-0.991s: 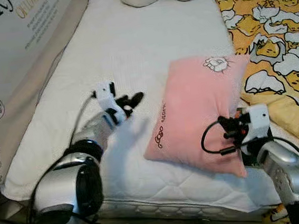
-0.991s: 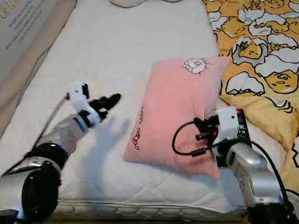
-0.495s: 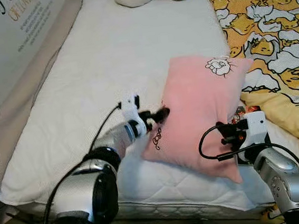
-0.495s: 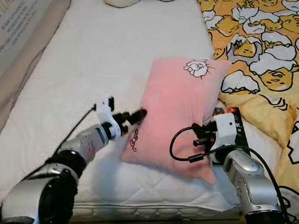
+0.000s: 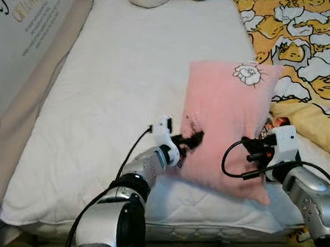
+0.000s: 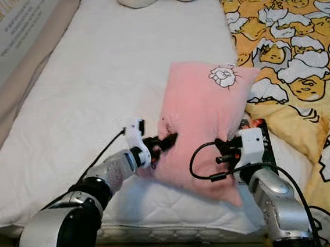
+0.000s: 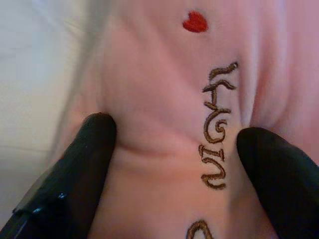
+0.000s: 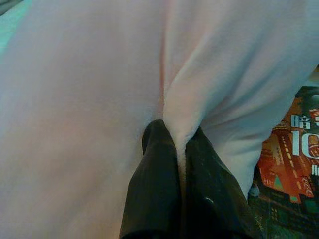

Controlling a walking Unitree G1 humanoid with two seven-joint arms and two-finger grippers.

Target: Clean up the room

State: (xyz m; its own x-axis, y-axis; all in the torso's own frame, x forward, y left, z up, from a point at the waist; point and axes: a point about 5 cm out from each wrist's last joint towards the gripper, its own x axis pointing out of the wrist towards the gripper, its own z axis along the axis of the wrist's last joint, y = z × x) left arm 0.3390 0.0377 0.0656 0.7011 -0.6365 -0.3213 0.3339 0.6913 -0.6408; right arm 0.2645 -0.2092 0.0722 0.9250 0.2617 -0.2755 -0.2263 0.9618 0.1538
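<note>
The pink pillow (image 5: 226,117) on the bed (image 5: 119,75) is pinched by the right gripper (image 8: 180,144); the left gripper (image 7: 172,149), jaws wide, is pressed into its left edge

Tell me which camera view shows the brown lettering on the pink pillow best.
The left wrist view: the brown lettering on the pink pillow is large and sharp there, between the left claw's open fingers. In the eye views that claw covers most of it. The right wrist view shows plain pink fabric pinched by the right claw.
</note>
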